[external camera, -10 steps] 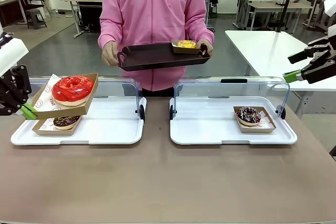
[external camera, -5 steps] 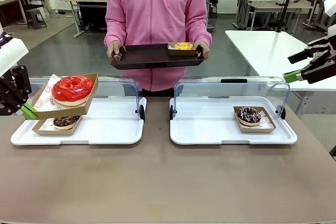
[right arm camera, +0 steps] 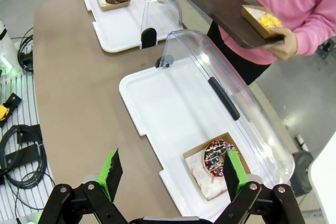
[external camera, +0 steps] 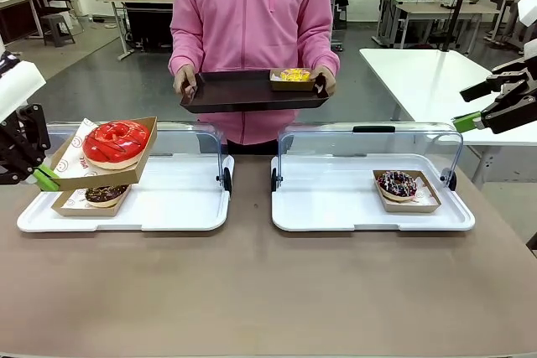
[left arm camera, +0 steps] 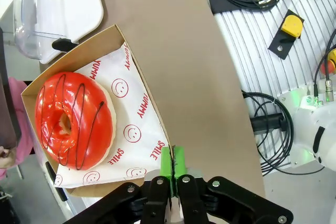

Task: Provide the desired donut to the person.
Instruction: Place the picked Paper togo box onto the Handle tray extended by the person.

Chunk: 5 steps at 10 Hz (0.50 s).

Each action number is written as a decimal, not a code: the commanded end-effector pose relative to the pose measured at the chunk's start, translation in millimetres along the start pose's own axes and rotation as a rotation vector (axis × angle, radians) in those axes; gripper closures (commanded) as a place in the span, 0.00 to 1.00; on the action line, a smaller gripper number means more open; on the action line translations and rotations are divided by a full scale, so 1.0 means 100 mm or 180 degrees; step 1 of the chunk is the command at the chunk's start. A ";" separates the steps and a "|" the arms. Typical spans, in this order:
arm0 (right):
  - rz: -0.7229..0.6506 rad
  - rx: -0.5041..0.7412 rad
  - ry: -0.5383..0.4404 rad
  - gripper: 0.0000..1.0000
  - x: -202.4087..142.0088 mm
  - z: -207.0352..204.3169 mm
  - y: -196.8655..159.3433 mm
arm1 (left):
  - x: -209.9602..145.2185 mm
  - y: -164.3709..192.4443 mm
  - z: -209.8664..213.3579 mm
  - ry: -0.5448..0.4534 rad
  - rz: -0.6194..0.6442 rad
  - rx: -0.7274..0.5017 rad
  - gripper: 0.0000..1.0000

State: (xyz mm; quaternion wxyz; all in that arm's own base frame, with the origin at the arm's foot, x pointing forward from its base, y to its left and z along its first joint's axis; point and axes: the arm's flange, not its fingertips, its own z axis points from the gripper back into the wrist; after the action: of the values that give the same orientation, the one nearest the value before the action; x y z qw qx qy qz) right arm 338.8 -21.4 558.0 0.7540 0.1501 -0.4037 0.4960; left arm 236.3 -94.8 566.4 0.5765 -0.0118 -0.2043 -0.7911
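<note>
Matte brown tabletop (external camera: 252,291), grey lab floor (external camera: 109,81). Left gripper (left arm camera: 172,157) pinched tight on brown cardboard tray (external camera: 105,175) bearing red-glazed donut (external camera: 115,142); right gripper (right arm camera: 173,170) spread wide, empty.

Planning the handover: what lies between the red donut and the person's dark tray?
Front view: the left case's raised clear lid stands between red donut and dark tray.

The donut (left arm camera: 89,129) is glossy red with thin dark stripes, the person (external camera: 252,14) wears plain pink, the tray (external camera: 243,90) is dark.
</note>
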 end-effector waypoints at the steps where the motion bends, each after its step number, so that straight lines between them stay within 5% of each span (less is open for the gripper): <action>1: -0.0004 0.0007 0.0005 0.00 -0.02 -0.01 0.01 | 0.02 0.03 0.00 -0.0004 -0.0008 0.0040 1.00; 5: -0.0004 0.0007 0.0005 0.00 -0.02 -0.01 0.01 | 0.02 0.03 0.00 -0.0004 -0.0008 0.0040 1.00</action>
State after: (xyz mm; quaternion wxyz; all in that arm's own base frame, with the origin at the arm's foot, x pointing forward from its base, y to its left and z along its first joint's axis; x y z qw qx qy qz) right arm 338.8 -21.4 558.0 0.7540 0.1501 -0.4036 0.4960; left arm 236.3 -94.8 566.4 0.5765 -0.0118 -0.2043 -0.7911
